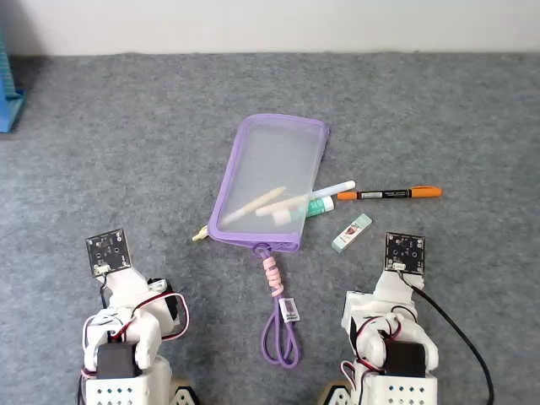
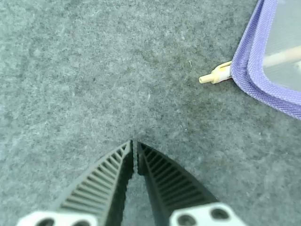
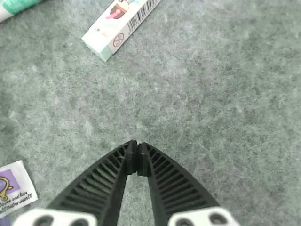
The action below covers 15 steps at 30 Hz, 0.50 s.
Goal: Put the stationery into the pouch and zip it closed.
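Left wrist view puts the left tool just over the grey table, its ribbed jaws pressed together on nothing. The right tool is the same, and both sit back by the arms' bases, which leaves the working area open. Ahead of the left tool a cream pen pokes its tip past the purple-edged pouch; whether its barrel lies inside or beneath the translucent panel I cannot tell. Ahead of the right tool lies the boxed eraser, loose on the table, with an orange marker beyond. A white pen and a green-ended stick jut from the pouch's side. The zip pull seems to face the arms — likely for easy reach — with the strap trailing between them.
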{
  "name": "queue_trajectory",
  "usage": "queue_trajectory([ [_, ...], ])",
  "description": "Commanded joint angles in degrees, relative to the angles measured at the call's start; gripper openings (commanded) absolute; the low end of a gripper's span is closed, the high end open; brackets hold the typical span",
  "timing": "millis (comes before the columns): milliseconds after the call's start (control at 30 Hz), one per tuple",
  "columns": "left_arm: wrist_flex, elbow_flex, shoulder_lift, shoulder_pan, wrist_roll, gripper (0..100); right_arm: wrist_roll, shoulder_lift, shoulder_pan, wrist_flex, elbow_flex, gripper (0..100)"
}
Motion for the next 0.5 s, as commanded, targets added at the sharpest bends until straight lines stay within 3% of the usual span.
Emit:
queue_trajectory([
  [0, -1.3, -0.3, -0.4, -0.1, 0.0, 1, 0.9, -0.4, 0.6, -0.3, 1.1, 0.9],
  [100, -1.3, -0.3, -0.4, -0.1, 0.0, 1, 7.6, -0.5, 2.0, -0.9, 1.1, 0.9],
  [333, -1.3, -0.3, -0.4, -0.1, 0.0, 1, 32.5, -0.5, 6.5, -9.6, -1.0, 0.8],
  [467, -1.3, -0.3, -0.4, -0.1, 0.0, 1, 28.9, -0.1, 6.7, -7.3, -9.1, 0.8],
])
